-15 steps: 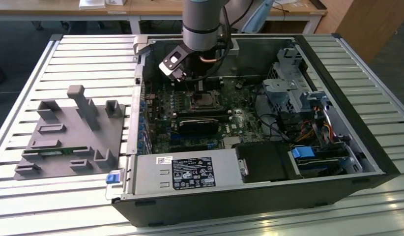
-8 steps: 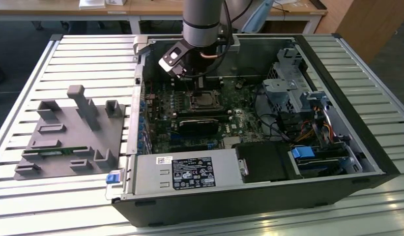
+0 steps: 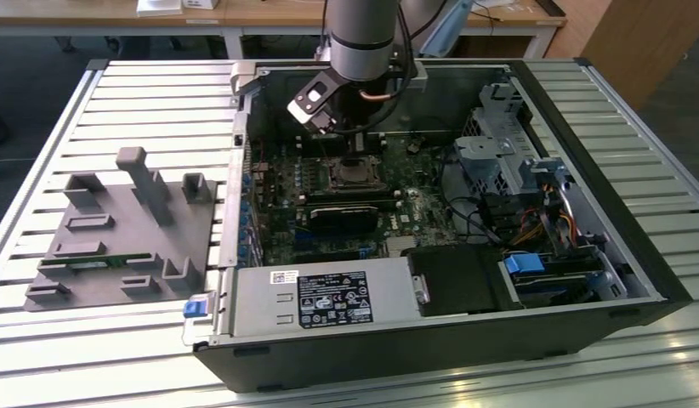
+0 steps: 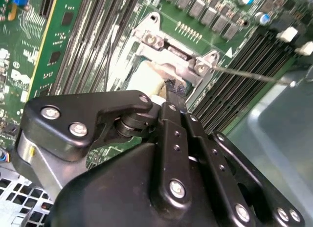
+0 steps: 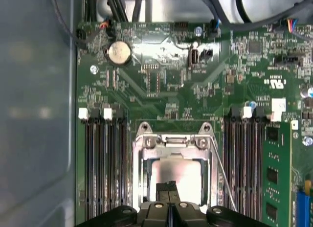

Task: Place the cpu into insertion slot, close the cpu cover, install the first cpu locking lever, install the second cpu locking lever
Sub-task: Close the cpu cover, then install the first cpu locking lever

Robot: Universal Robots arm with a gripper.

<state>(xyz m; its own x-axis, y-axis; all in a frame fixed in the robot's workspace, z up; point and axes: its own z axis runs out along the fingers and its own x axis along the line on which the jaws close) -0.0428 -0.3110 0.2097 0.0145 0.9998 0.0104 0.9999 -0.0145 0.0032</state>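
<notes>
Black and pressed together, your gripper's (image 5: 168, 187) fingertips hung low over the insertion slot (image 3: 355, 174), at or just above the cpu (image 5: 178, 168); whether they touched it could not be told. The cpu lay flat in that slot, its silvery top showing through the window of the cpu cover (image 5: 171, 140), which was down over it. A thin wire locking lever (image 5: 223, 173) ran along one side of the slot, beside the memory slots (image 5: 244, 163). Beyond the slot sat a coin battery (image 5: 119, 52).
</notes>
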